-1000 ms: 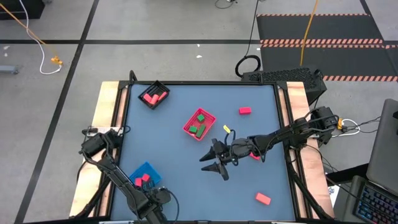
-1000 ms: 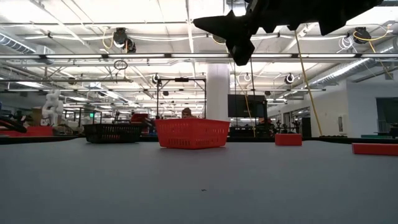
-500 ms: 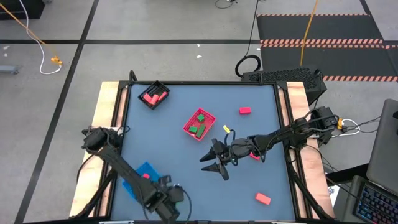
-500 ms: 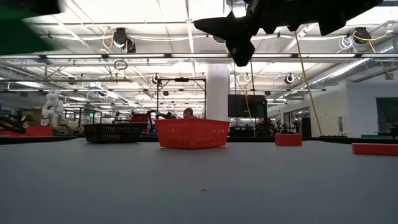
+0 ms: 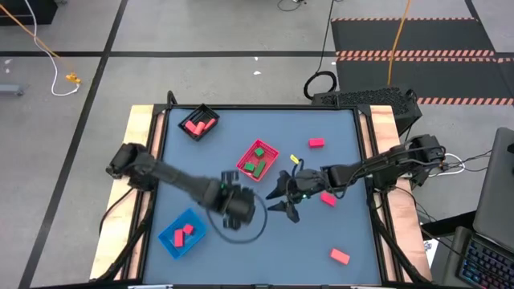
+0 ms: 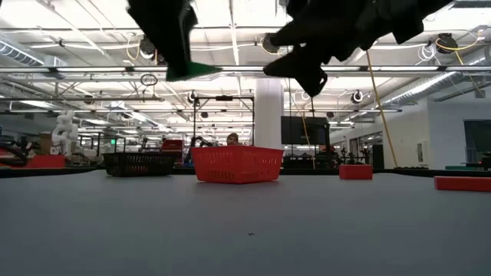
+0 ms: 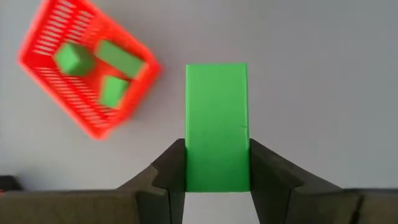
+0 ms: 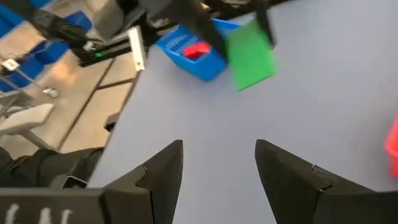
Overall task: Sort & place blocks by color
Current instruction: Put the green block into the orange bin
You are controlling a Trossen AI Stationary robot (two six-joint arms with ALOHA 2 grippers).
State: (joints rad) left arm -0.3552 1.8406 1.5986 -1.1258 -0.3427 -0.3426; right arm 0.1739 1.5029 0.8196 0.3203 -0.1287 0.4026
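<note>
Between left end effector (image 7: 217, 180) fingers, green block (image 7: 216, 134) (clamped), above table

My two arms are dark, nearly black, built of slim jointed links with bulkier rounded housings at the joints. The left gripper (image 7: 216, 180) ends in two matte black fingers with angled, wedge-shaped tips; the right gripper (image 8: 219, 165) carries the same pointed black pair.
</note>
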